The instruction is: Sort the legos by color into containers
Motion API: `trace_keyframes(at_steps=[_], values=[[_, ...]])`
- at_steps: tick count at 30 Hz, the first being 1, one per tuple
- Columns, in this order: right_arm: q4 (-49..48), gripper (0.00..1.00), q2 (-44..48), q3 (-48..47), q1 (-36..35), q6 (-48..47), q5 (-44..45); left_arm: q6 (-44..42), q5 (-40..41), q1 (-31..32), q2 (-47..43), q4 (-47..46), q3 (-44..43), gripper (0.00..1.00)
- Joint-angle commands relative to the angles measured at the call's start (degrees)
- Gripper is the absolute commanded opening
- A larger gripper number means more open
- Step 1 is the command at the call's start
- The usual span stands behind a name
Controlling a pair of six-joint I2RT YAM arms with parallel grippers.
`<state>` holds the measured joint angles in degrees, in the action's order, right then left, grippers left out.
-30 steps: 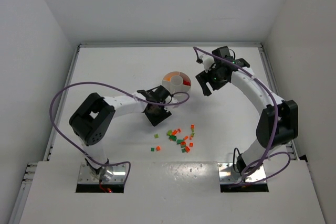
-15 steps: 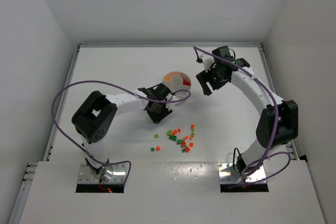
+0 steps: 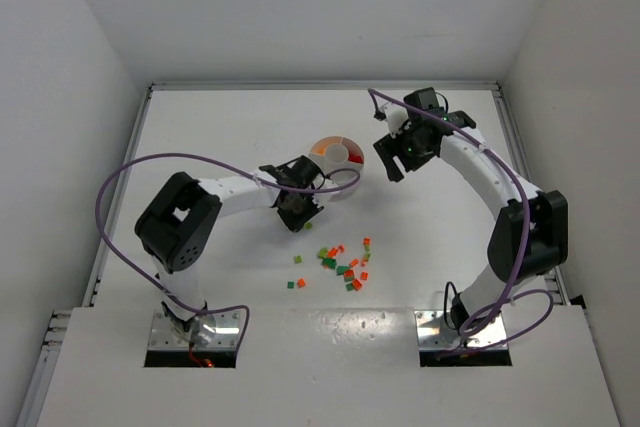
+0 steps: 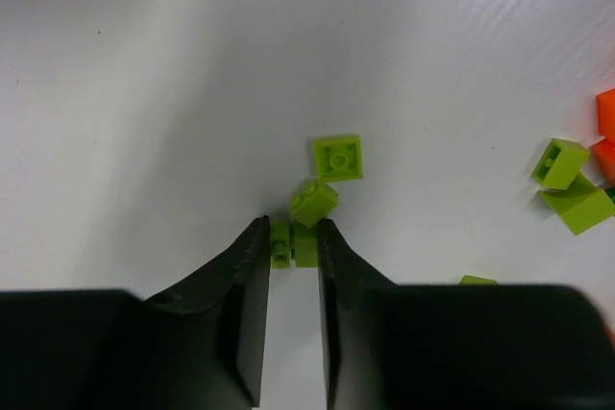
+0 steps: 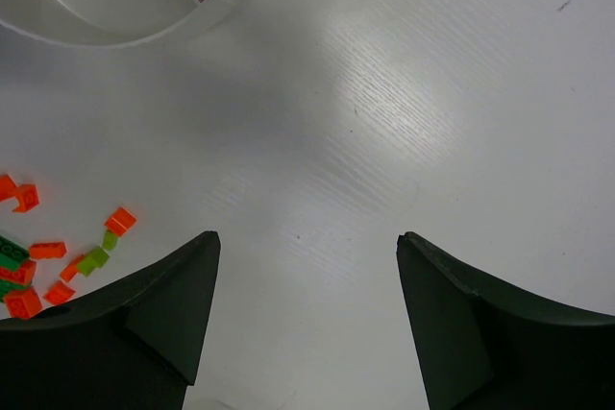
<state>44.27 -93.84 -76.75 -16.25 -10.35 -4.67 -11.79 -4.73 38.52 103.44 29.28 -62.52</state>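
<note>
Surface: a white tabletop (image 3: pixel 230 137) boxed in by white walls.
Left gripper: the left gripper (image 4: pixel 293 237) has its black jaws drawn in on a small lime-green plastic brick (image 4: pixel 294 245), both inner faces touching it, down at the table.
Change: a second ago you had those jaws wide; they have narrowed onto the brick while the wrist shifted only slightly.
Neighbours: a tilted lime brick (image 4: pixel 315 202) sits just beyond the held one, and a flat square lime brick (image 4: pixel 338 157) lies beyond that.
Pile: the loose red, orange and green bricks (image 3: pixel 345 265) lie near, toward the arm bases.
Dish: the low round white divided dish (image 5: pixel 231 2) is apart from the left gripper, with red bricks in one wedge.
Right gripper: the right gripper (image 5: pixel 307 237) is spread wide and empty beside the dish, as before.
Meaning: you appear to have the grasp; lifting and carrying to an empty wedge likely follows.
</note>
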Motion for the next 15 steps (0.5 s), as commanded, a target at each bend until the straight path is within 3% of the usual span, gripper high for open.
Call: trace_keyframes(at_steps=[1, 15], values=[[-0.4, 0.74, -0.3, -2.4, 0.2, -0.8, 0.1, -1.0, -1.9, -0.6, 0.5, 1.3, 1.7, 0.22], [-0.4, 0.74, -0.3, -2.4, 0.2, -0.8, 0.6, -1.0, -12.7, -1.1, -13.8, 1.3, -1.4, 0.09]])
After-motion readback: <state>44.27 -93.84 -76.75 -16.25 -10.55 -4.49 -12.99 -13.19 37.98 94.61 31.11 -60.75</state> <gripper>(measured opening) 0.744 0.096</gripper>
